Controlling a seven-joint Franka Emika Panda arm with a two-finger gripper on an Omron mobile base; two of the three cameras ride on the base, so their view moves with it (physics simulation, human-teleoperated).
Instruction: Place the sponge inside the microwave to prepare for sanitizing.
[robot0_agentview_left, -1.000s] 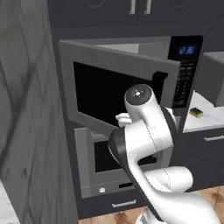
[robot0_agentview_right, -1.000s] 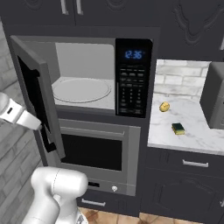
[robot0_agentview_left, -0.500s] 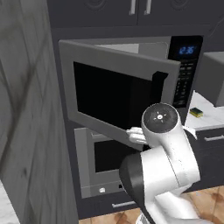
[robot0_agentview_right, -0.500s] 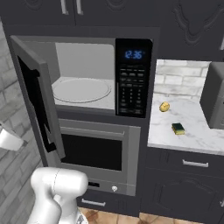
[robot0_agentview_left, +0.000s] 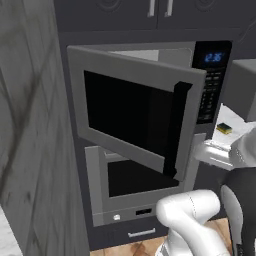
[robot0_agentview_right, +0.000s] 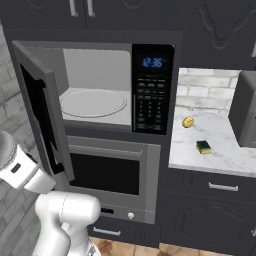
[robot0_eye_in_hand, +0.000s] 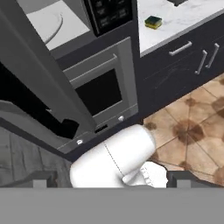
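The sponge (robot0_agentview_right: 203, 147), yellow with a dark green top, lies on the marble counter (robot0_agentview_right: 225, 155) right of the microwave (robot0_agentview_right: 152, 95); it also shows at the right edge (robot0_agentview_left: 224, 128) and near the top (robot0_eye_in_hand: 153, 21). The microwave's door (robot0_agentview_left: 130, 115) stands swung out to the left, and the pale interior with its round turntable (robot0_agentview_right: 92, 102) is bare. My gripper (robot0_eye_in_hand: 113, 180) is open, with its fingertips (robot0_eye_in_hand: 43, 179) wide apart and nothing held between them. It hangs low in front of the oven, far from the sponge, looking down over the open door.
A grey oven (robot0_agentview_right: 107, 172) sits under the microwave. A small yellow-orange lump (robot0_agentview_right: 187, 122) lies behind the sponge, and a grey box (robot0_agentview_right: 245, 115) stands at the counter's right end. Dark drawers (robot0_eye_in_hand: 188, 48) and tiled floor (robot0_eye_in_hand: 192, 127) lie below.
My arm has swung down and away from the front of the door: toward the lower right in the left base view, lower at the left edge in the right one. Sponge and door have not moved.
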